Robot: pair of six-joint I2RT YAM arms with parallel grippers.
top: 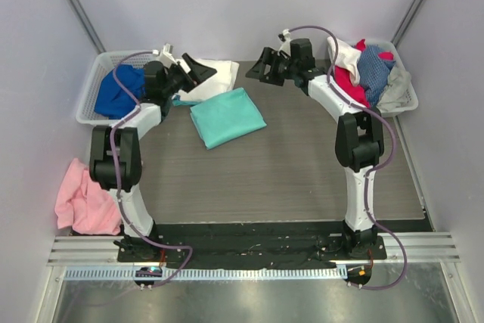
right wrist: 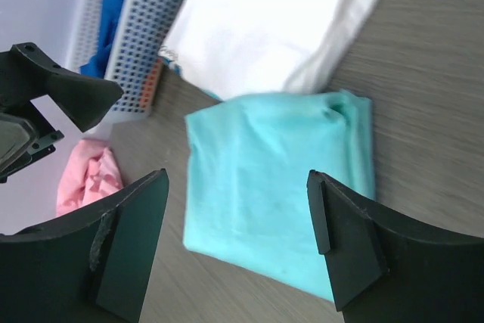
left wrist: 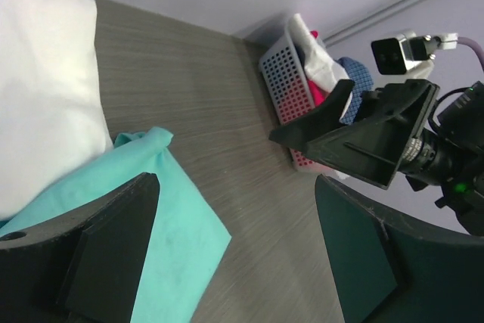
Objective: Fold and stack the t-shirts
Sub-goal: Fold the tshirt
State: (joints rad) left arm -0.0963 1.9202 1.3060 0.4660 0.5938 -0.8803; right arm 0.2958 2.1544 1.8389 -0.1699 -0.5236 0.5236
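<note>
Both of your claws are hanging open over the far half of the table (top: 287,172), and neither is gripping anything. Your left claw (left wrist: 236,187) is spreading its jaws wide with bare fingers, and your right claw (right wrist: 238,179) is doing the same, the two tilting toward each other.

Right below and between the right claw's fingers, the mint-green tee (top: 227,116) is lying as a flat, folded rectangle. For the left claw it is sitting just under the near finger. Just beyond it, the white tee (top: 219,75) is spreading under the left claw. The two are touching along one edge, though you cannot tell which one is lying on top there.

Further out, beyond the left claw, the left basket (top: 91,104) is holding a royal blue tee (top: 117,92). Behind the right claw, the right basket (top: 408,100) is carrying a heap of red, blue, white and grey tees. A pink cloth (top: 83,198) is lying well apart, beside the left arm's base.

You are likely sitting between garments: the mint-green one looks folded, and the white one seems to be waiting for its fold or for stacking. Your next move probably calls for lowering both claws onto the white tee's edge, pinching one layer only, and lifting evenly so the mint-green fold is not dragged open
</note>
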